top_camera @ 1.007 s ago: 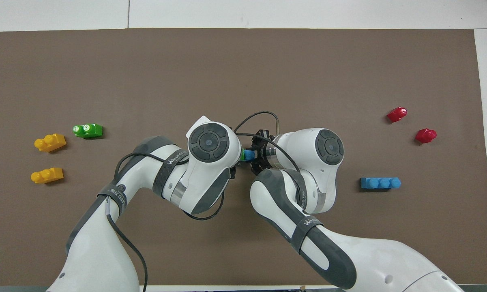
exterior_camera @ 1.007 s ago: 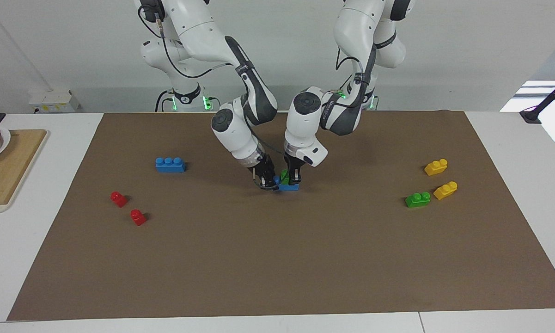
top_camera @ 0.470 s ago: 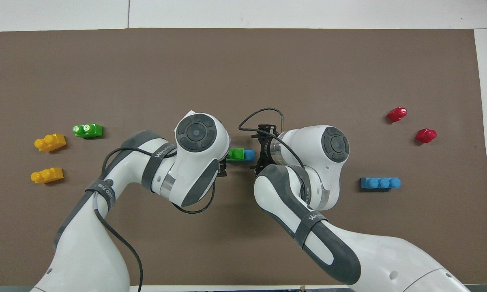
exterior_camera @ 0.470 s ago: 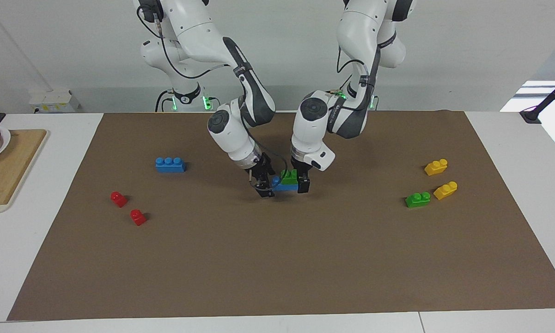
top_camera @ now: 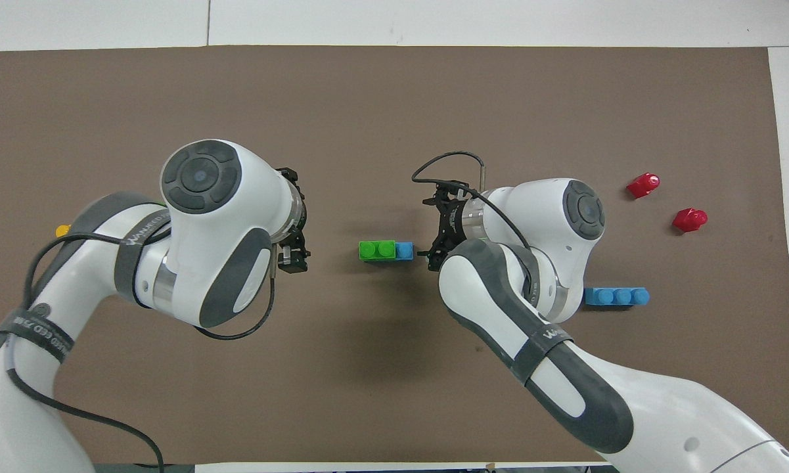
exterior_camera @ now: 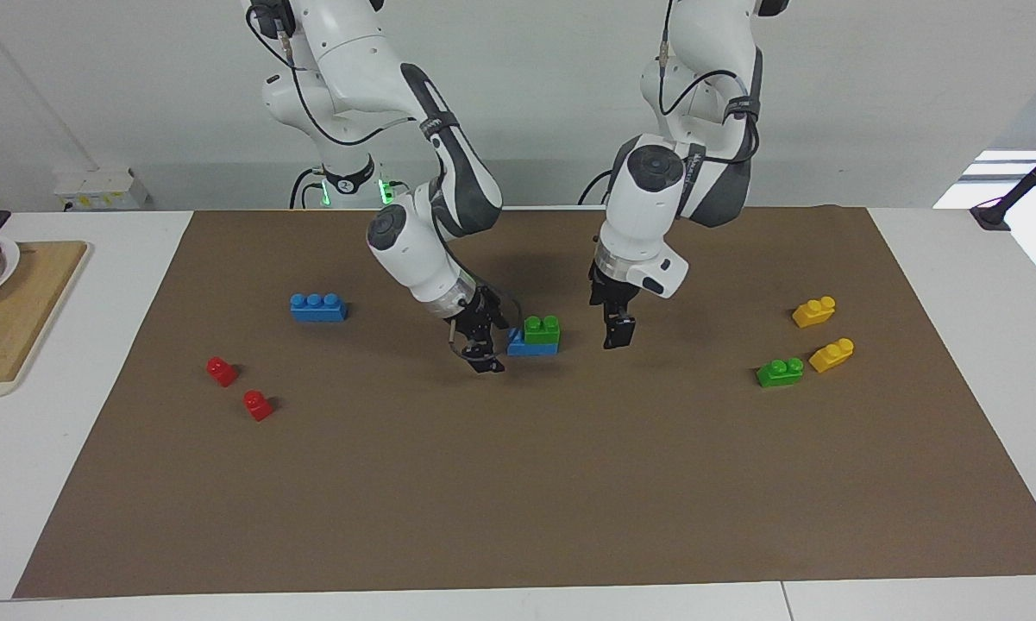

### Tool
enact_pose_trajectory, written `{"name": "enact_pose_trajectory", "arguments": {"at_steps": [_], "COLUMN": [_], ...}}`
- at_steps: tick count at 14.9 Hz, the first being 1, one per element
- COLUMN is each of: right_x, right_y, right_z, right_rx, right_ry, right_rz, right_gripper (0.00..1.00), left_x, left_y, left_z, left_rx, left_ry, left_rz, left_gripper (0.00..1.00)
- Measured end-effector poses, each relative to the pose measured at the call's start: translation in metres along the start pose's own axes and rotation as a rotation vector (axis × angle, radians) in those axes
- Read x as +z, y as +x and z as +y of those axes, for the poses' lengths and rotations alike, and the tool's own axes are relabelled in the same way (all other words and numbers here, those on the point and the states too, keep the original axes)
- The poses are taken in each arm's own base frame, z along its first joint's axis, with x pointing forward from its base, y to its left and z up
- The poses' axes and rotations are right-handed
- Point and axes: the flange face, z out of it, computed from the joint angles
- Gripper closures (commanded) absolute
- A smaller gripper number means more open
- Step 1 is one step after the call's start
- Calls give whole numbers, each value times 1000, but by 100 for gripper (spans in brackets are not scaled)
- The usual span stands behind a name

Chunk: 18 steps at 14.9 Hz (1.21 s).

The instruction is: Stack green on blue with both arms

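Observation:
A green brick (exterior_camera: 541,328) sits on a blue brick (exterior_camera: 530,348) at the middle of the brown mat, covering the end toward the left arm and leaving one blue stud bare. From above, the green brick (top_camera: 376,250) and the bare blue stud (top_camera: 405,251) lie in a row. My right gripper (exterior_camera: 483,355) hangs open just beside the bare end, apart from the stack. My left gripper (exterior_camera: 615,338) is open and raised, well off toward the left arm's end. Both also show from above: left gripper (top_camera: 292,258), right gripper (top_camera: 432,244).
A second blue brick (exterior_camera: 317,307) and two red bricks (exterior_camera: 221,371) (exterior_camera: 258,404) lie toward the right arm's end. Another green brick (exterior_camera: 780,372) and two yellow bricks (exterior_camera: 813,311) (exterior_camera: 831,354) lie toward the left arm's end. A wooden board (exterior_camera: 17,319) rests off the mat.
Both grippers let go of the stacked bricks and drew apart. The left gripper rose and swung far toward its own end; the right backed off slightly. The stack stayed on the mat.

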Motion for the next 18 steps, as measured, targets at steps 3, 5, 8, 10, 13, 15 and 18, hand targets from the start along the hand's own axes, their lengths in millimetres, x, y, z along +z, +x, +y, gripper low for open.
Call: {"name": "enact_pose_trajectory", "arguments": {"at_steps": [3,5,8,10,13,15,18], "right_x": [-43,-73,-131,-172,-219,-242,-268], "right_y": [19,34,49,54,59,60,69], "right_z": [-15,-24,-41,-52,-60,-63,-61], "right_rx": [41,44,-50,-169,-390,-543,-796], "right_ry": [-19,-44,-65,-60,-58,-78,-127], "right_rz": [-23,-28,0,24,115,169,244], "right_gripper": [0,0,0,0,0,0,0], "left_x": [-35,-62,-102,-118,-126,-130,-136], "left_y": [47,85,156,194,225,237,247], "left_z": [4,5,0,-5,-7,-7,-6], "left_rx": [95,171,342,464,612,732,991], "left_ry": [30,38,65,84,90,87,84], "left_rz": [10,8,1,-9,-21,-28,-14], "left_gripper": [0,0,0,0,0,0,0]}}
